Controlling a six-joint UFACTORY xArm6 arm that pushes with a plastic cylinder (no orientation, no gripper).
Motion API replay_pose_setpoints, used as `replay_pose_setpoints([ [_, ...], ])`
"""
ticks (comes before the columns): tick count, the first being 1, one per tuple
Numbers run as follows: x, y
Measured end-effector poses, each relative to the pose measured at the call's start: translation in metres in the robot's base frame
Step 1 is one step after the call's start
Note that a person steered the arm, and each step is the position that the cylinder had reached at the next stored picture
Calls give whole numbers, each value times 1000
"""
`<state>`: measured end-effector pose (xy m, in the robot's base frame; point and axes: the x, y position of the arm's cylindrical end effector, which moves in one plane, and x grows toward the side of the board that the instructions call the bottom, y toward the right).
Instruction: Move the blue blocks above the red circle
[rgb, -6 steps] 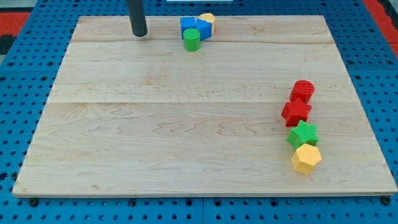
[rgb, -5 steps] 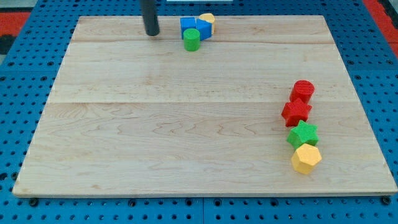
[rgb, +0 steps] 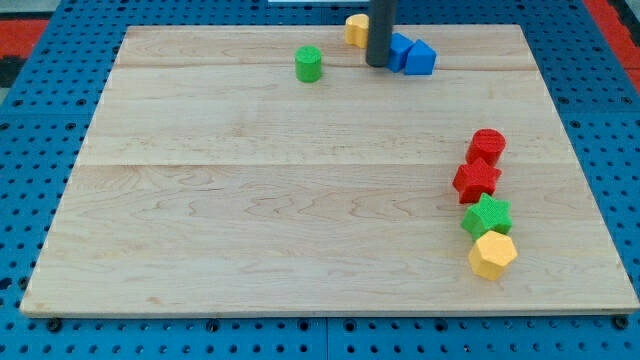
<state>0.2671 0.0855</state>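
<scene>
Camera view: blue blocks (rgb: 411, 55) right of my tip (rgb: 377, 64)

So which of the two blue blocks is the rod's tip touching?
The blue block nearer the view's left; my tip sits against its left side. The other blue block lies beyond it.

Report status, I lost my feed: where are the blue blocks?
My tip against blue blocks, their left side. Red circle lower right, apart. Path clear.
</scene>
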Motion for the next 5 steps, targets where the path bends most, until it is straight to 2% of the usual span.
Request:
replay_pose_setpoints([
  [1,-18,-24],
  [2,-30,-18],
  [3,-31,28],
  [4,-13,70],
  [5,-7,87],
])
